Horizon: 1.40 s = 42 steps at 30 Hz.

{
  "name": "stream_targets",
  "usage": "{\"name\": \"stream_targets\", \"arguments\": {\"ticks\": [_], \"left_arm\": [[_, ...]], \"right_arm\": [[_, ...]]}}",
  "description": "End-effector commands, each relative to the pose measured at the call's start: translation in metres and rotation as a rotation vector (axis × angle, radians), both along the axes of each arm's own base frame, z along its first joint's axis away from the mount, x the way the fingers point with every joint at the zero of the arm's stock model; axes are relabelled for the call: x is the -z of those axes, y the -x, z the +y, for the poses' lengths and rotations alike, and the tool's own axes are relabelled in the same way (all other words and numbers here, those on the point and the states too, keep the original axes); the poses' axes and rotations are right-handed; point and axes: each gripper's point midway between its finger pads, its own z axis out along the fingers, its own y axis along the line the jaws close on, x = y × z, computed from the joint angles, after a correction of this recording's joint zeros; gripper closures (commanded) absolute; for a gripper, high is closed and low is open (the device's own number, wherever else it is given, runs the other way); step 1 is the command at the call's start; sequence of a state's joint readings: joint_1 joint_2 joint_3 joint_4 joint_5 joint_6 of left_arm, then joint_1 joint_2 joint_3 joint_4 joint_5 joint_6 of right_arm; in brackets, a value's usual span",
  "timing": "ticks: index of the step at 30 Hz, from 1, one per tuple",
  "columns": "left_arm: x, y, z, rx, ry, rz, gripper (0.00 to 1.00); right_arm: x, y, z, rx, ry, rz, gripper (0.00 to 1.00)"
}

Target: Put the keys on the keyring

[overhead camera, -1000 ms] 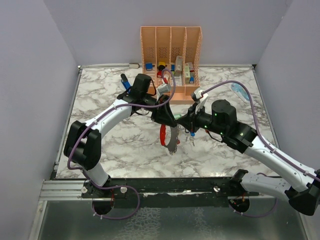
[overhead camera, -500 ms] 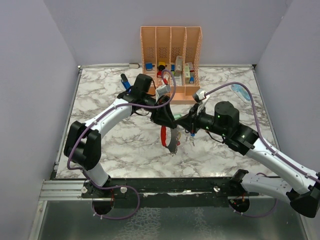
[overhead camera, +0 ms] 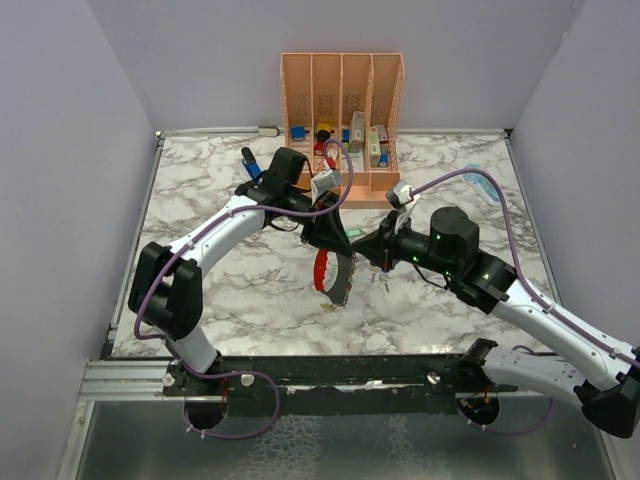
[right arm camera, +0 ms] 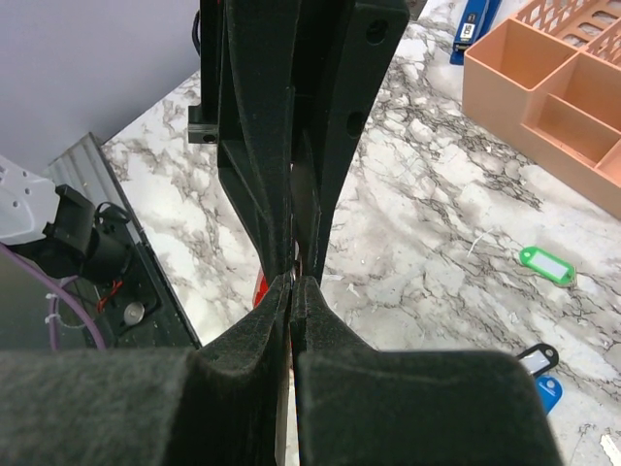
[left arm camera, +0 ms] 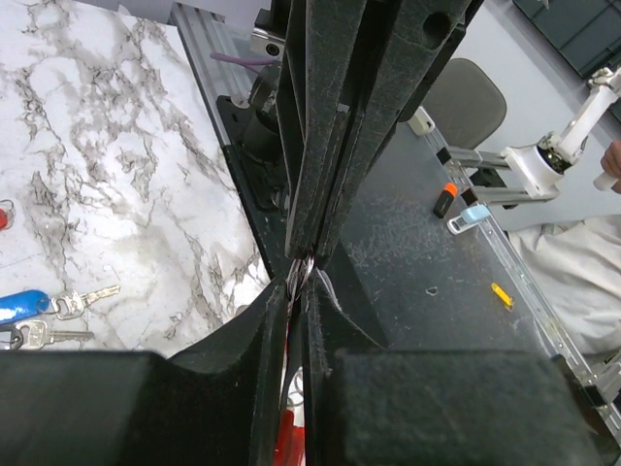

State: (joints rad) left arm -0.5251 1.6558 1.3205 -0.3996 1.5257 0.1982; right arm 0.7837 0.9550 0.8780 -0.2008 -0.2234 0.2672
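The keyring (overhead camera: 321, 272), a red curved clip with a grey strap (overhead camera: 340, 288), hangs above the marble at mid-table. My left gripper (overhead camera: 336, 250) is shut on it; in the left wrist view the red clip (left arm camera: 287, 437) and thin metal wire sit between my left gripper's (left arm camera: 303, 291) jaws. My right gripper (overhead camera: 360, 248) meets it tip to tip, shut on the wire ring, and the right wrist view shows a red sliver of the keyring (right arm camera: 260, 287) beyond my right gripper (right arm camera: 293, 282). Several keys (overhead camera: 383, 276) lie on the table just under the right wrist, one blue-headed key (left arm camera: 21, 306) among them.
A peach slotted organizer (overhead camera: 342, 100) holding small coloured items stands at the back centre. A blue pen-like tool (overhead camera: 250, 163) lies behind the left arm. A green tag (right arm camera: 546, 262) rests near the keys. A pale blue object (overhead camera: 480, 183) lies at the back right.
The left jaws have narrowed onto the keyring. The red clip and strap have swung slightly left. The right gripper has stayed shut and edged in with them.
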Motion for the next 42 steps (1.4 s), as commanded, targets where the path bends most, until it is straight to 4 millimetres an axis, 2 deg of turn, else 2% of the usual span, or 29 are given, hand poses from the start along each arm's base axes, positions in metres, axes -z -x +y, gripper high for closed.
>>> {"name": "stream_targets", "arguments": {"ticks": [1,5,10,13,15,17,21,24,27,31,35,40,42], "left_arm": [[-0.009,0.006,0.000,0.045,0.044,-0.003,0.90],[-0.007,0.008,0.001,0.050,0.046,0.003,1.00],[-0.006,0.008,0.001,0.050,0.046,0.002,1.00],[-0.005,0.008,0.001,0.041,0.037,0.000,1.00],[-0.002,0.006,0.000,0.031,0.027,-0.003,1.00],[0.000,0.005,0.000,0.025,0.019,-0.005,1.00],[0.005,0.002,-0.001,-0.002,-0.008,-0.015,1.00],[0.013,-0.006,-0.001,-0.049,-0.049,-0.050,1.00],[0.020,-0.010,0.004,-0.081,-0.082,-0.092,1.00],[0.035,-0.032,0.011,-0.162,-0.187,-0.310,1.00],[0.038,-0.045,0.016,-0.212,-0.226,-0.435,1.00],[0.045,-0.062,0.024,-0.249,-0.254,-0.629,1.00],[0.057,-0.063,0.030,-0.253,-0.277,-0.674,1.00]], "right_arm": [[-0.023,0.002,0.001,-0.007,-0.074,-0.045,0.99],[-0.028,0.002,-0.002,0.007,-0.082,-0.060,0.99],[-0.031,-0.001,-0.007,0.039,-0.075,-0.055,0.96],[-0.035,-0.005,-0.014,0.091,-0.075,-0.056,0.81],[-0.039,-0.009,-0.023,0.139,-0.070,-0.065,0.73],[-0.042,-0.014,-0.035,0.208,-0.057,-0.071,0.62],[-0.043,-0.025,-0.063,0.365,-0.014,-0.069,0.53],[-0.021,-0.034,-0.083,0.488,0.073,-0.012,0.51],[0.015,-0.038,-0.096,0.587,0.166,0.088,0.51],[0.049,-0.035,-0.099,0.624,0.213,0.177,0.51],[0.085,-0.033,-0.115,0.713,0.291,0.288,0.52],[0.128,-0.030,-0.116,0.685,0.389,0.427,0.54],[0.144,-0.028,-0.111,0.651,0.420,0.482,0.55]]}}
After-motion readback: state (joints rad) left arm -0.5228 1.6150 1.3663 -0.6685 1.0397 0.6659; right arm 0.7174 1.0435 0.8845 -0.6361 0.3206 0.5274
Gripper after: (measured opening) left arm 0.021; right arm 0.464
